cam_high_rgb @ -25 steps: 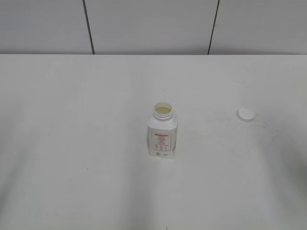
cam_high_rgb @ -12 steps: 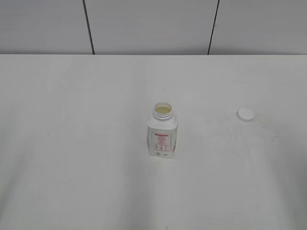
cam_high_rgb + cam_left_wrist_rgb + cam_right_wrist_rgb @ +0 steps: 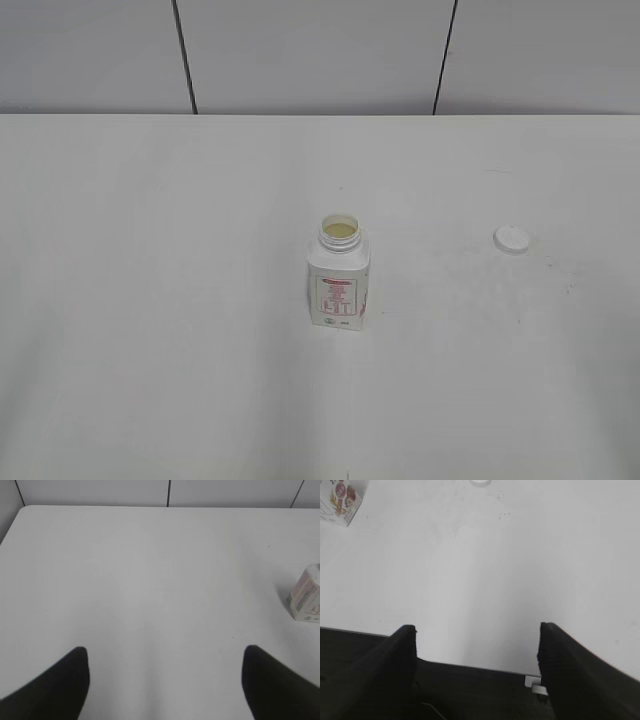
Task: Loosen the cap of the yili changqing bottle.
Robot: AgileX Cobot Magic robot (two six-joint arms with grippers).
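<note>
The yili changqing bottle [image 3: 339, 276] stands upright in the middle of the white table [image 3: 150, 250], its wide neck uncovered. It also shows at the right edge of the left wrist view [image 3: 306, 593] and in the top left corner of the right wrist view [image 3: 342, 497]. The white cap [image 3: 511, 238] lies flat on the table to the bottle's right, apart from it; its edge shows at the top of the right wrist view [image 3: 481, 482]. My left gripper [image 3: 165, 657] is open and empty above bare table. My right gripper [image 3: 477, 635] is open and empty over the table's front edge. Neither gripper shows in the exterior view.
A white panelled wall [image 3: 320, 55] runs behind the table's far edge. The table's front edge [image 3: 470, 665] shows in the right wrist view, with dark space below it and a small white tab [image 3: 536, 685] near the right finger.
The bottle and cap have not moved. The faint shadow near the cap on the right of the table has faded away.
</note>
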